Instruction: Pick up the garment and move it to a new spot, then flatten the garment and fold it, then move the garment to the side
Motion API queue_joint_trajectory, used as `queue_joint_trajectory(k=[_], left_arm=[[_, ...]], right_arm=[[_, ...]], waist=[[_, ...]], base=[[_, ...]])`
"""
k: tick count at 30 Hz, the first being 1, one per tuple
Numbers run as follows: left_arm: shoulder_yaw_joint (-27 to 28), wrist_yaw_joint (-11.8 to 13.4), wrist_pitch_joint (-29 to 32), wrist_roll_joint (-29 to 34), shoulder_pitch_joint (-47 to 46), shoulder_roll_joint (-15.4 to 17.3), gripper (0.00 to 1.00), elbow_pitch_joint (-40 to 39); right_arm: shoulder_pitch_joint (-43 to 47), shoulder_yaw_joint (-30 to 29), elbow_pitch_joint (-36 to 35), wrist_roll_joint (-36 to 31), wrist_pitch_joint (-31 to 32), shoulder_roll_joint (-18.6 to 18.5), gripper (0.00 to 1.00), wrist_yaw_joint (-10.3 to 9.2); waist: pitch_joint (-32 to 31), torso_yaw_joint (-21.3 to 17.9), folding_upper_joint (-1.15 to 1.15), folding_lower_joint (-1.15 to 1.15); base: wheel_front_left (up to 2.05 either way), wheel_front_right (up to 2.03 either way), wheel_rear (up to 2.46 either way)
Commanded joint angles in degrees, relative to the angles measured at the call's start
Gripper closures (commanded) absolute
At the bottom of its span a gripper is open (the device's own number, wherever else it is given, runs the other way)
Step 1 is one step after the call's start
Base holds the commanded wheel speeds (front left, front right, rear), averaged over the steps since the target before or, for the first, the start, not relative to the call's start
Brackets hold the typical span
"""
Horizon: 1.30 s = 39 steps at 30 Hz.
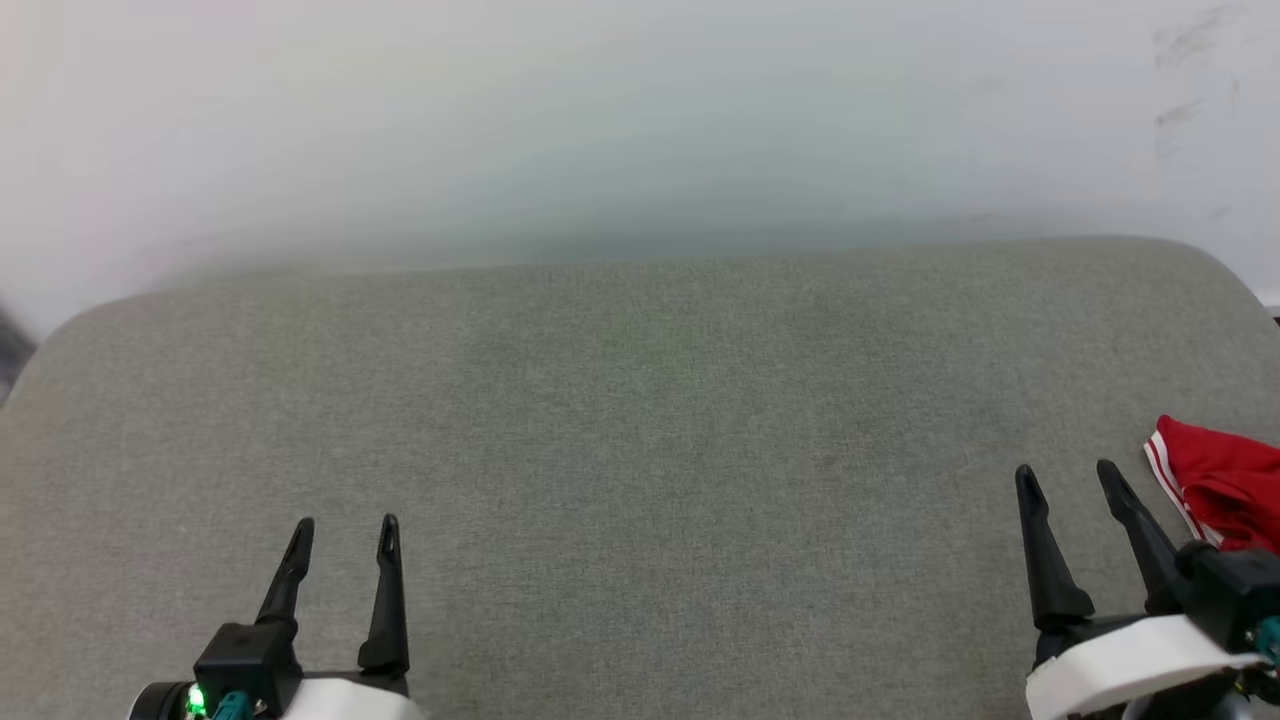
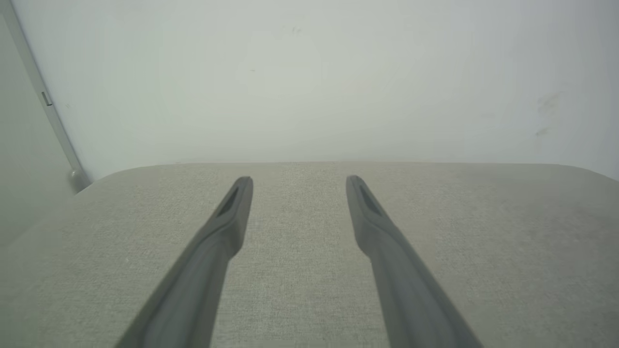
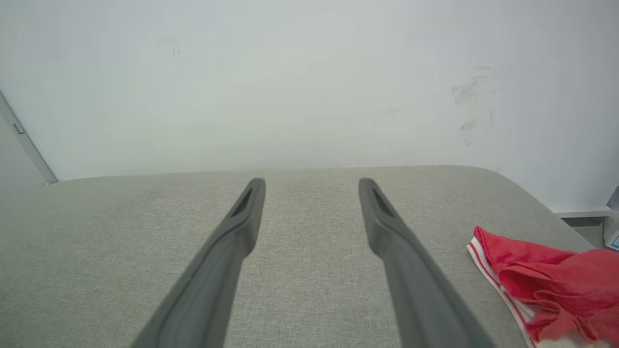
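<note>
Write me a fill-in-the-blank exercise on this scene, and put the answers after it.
1. The crumpled shirt on the grey fabric surface is mostly ____.
2. Its trim is striped red and ____.
3. The left tool and the right tool both stand ____, holding nothing.
4. The shirt lies closer to the ____ tool than to the other.
Missing words: red; white; open; right.

Head overhead, wrists low, same surface [image 1: 640,420]
</note>
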Motion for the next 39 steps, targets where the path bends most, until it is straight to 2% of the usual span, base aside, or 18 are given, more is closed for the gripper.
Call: queue_joint_trajectory(k=[1, 11, 31, 32, 35, 39], left_arm=[[0.32, 0.32, -0.33, 0.20, 1.15, 0.48, 0.00, 0.09], [0.16, -0.05, -0.38, 0.12, 4.61, 1.10, 0.00, 1.36], [-0.36, -0.33, -0.40, 0.42, 3.23, 1.32, 0.00, 2.58], [-0.45, -0.30, 0.04, 0.19, 3.88, 1.04, 1.00, 2.73], [-0.85, -0.31, 0.22, -0.04, 4.64, 0.37, 1.00, 4.35], [-0.13, -1.08, 1.30, -4.53, 3.84, -0.08, 1.00, 4.70]], right_arm=[[1.76, -0.10, -1.54, 0.04, 0.46, 0.36, 0.00, -0.03], [6.69, 0.27, -6.73, -1.82, 2.46, 0.54, 0.00, -0.03], [6.96, 0.75, -7.24, -1.99, 2.26, 0.55, 0.00, -0.03], [6.37, 0.79, -7.04, -1.76, 2.45, 0.33, 1.00, 0.00], [6.65, 0.92, -5.40, -1.50, 2.47, 0.33, 1.00, 0.00], [6.04, 1.12, -4.42, 3.62, 2.39, 0.09, 1.00, 0.00]], waist=[[-0.66, 0.41, 0.00, 0.01], [-2.44, 0.63, 0.00, 0.01], [-2.57, 1.07, 0.00, 0.01], [-2.57, 1.08, 0.00, 0.02], [-2.56, 1.08, 0.00, 0.01], [-2.45, 1.09, 0.00, 0.01]], base=[[0.00, 0.00, 0.00], [0.00, 0.00, 0.00], [0.00, 0.00, 0.00], [0.00, 0.00, 0.00], [0.00, 0.00, 0.00], [0.00, 0.00, 0.00]])
